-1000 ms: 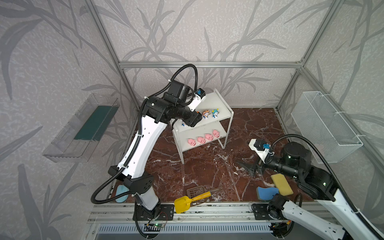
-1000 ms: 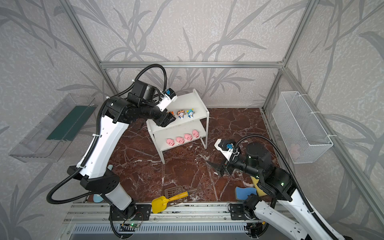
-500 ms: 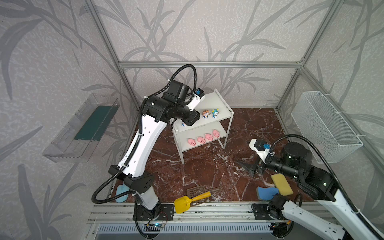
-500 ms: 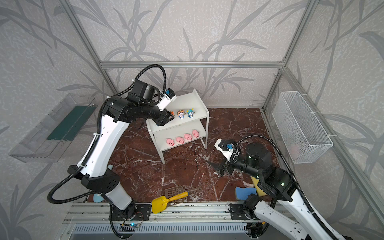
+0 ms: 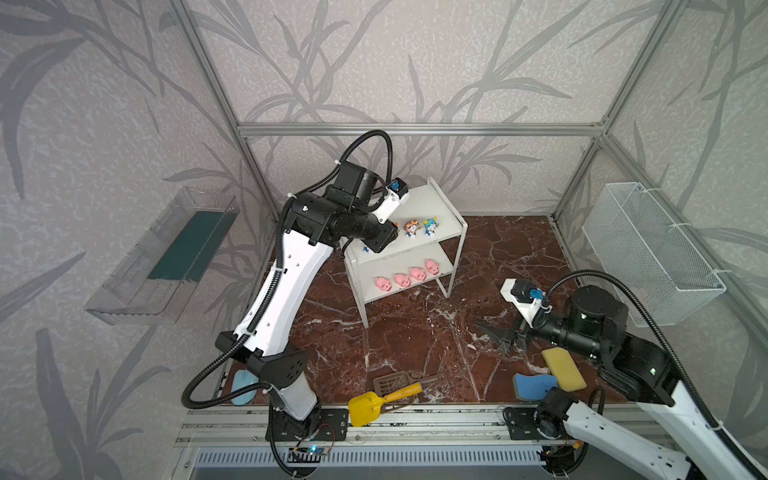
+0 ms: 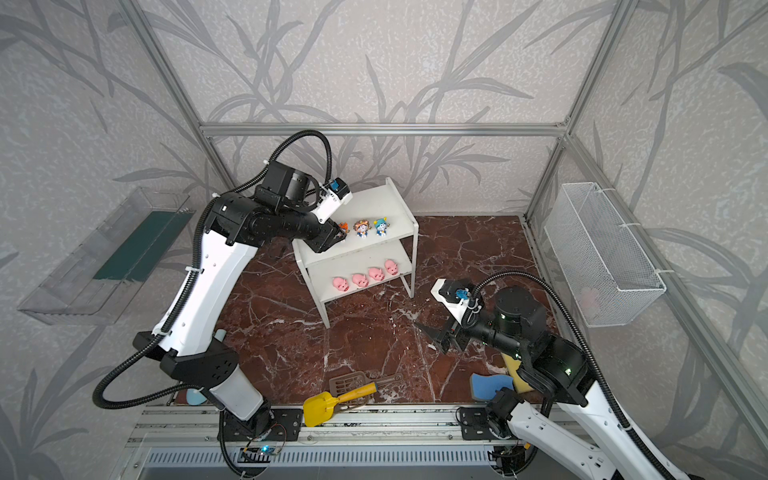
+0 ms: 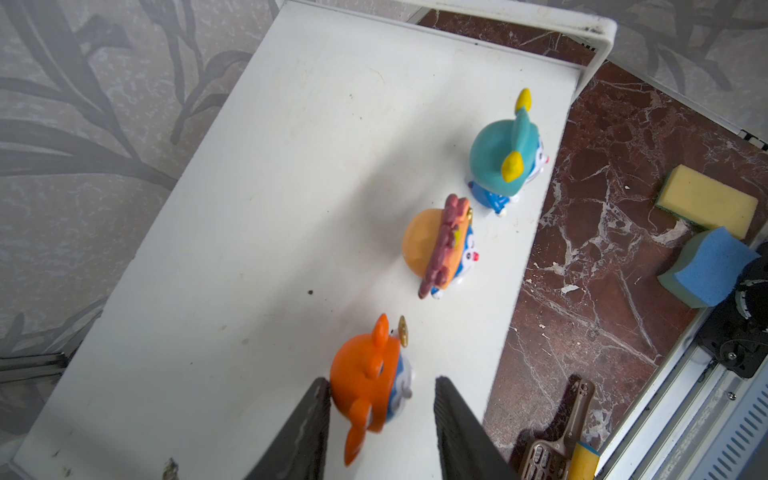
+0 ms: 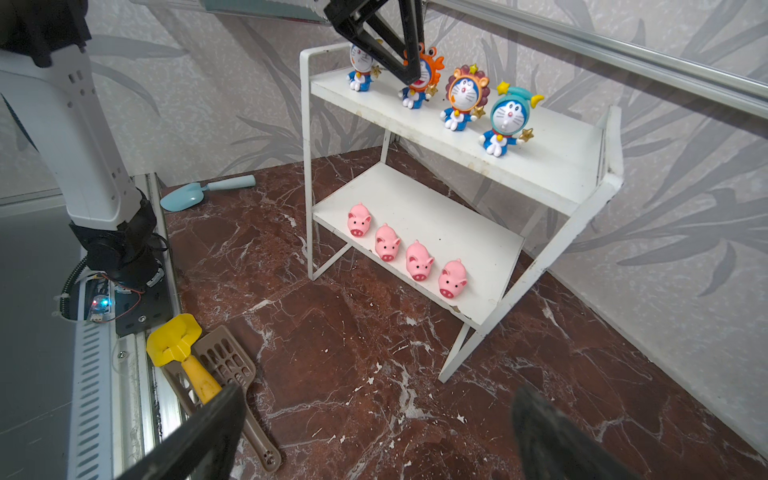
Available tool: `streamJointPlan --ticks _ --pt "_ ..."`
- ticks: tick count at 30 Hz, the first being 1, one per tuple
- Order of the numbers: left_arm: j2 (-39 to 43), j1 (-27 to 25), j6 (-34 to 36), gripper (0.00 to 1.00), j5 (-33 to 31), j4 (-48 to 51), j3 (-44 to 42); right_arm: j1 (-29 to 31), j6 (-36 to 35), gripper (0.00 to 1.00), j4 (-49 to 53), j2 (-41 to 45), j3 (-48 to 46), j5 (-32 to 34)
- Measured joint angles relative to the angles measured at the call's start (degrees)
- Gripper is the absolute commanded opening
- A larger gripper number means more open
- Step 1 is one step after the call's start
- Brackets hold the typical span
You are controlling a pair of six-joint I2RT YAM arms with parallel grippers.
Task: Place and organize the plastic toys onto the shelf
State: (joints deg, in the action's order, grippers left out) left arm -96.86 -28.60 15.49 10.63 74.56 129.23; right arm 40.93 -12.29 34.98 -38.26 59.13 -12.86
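Left gripper (image 7: 382, 381), at the lower middle of the left wrist view, stands narrow astride the orange-hooded plastic figurine (image 7: 361, 370) on the top board of the small white two-tier shelf (image 7: 249, 208). One finger touches its head; the other shows a sliver of gap. My worry is that this lopsided contact shoves or tips the toy. In the right wrist view the white-hooded figurine (image 8: 360, 62) stands just left of it and the brown-maned one (image 8: 460, 93) just right, then the teal-hooded one (image 8: 508, 118), so a topple could take a neighbour down. Four small pink pig figures (image 8: 387, 248) line the lower board. My right gripper (image 8: 378, 395) hangs wide and empty over the red-brown marble counter (image 8: 374, 332).
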Motion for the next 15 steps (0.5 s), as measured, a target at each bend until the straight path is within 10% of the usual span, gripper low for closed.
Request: streamJointPlan --ticks 15 --pt "0.13 0.02 0.0 0.35 0.52 0.0 -0.13 0.0 -0.2 0.99 -0.02 0.59 -0.17 0.44"
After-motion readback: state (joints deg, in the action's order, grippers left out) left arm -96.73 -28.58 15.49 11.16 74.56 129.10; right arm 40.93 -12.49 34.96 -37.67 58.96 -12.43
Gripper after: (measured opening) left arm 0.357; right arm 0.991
